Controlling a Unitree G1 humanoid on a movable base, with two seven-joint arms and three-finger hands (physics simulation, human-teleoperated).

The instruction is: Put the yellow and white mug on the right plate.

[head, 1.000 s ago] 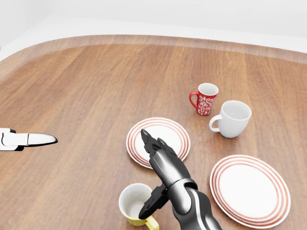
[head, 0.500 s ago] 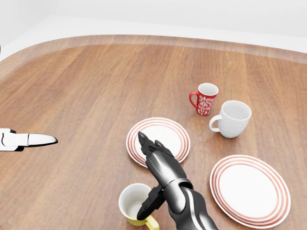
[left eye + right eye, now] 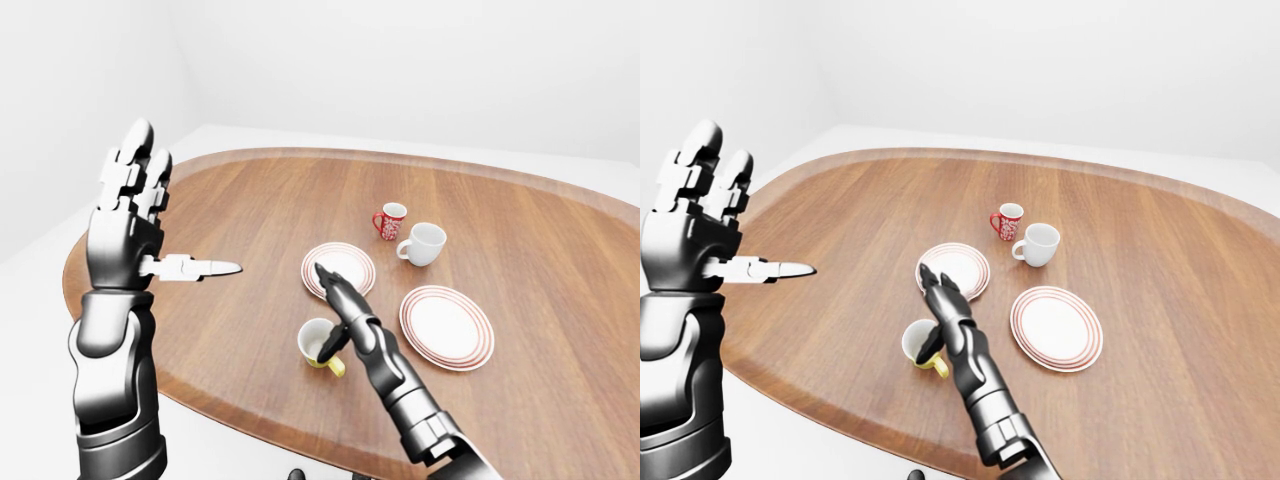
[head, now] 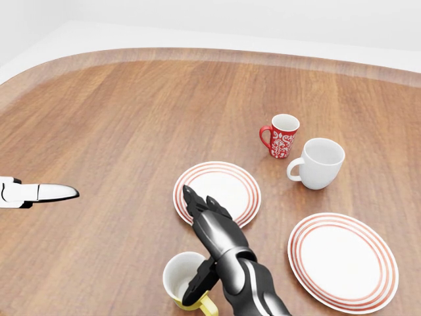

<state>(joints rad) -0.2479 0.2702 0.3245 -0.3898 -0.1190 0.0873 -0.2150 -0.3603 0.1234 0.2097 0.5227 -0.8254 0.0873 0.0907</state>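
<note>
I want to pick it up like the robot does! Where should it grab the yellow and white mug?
Probably by the rim and wall, from the mug's right side in the head view. The yellow and white mug stands upright, mouth open, with its handle pointing toward the view's bottom. The right hand is already there with its fingers open; one dips at the rim, ready to pinch the wall.
</note>
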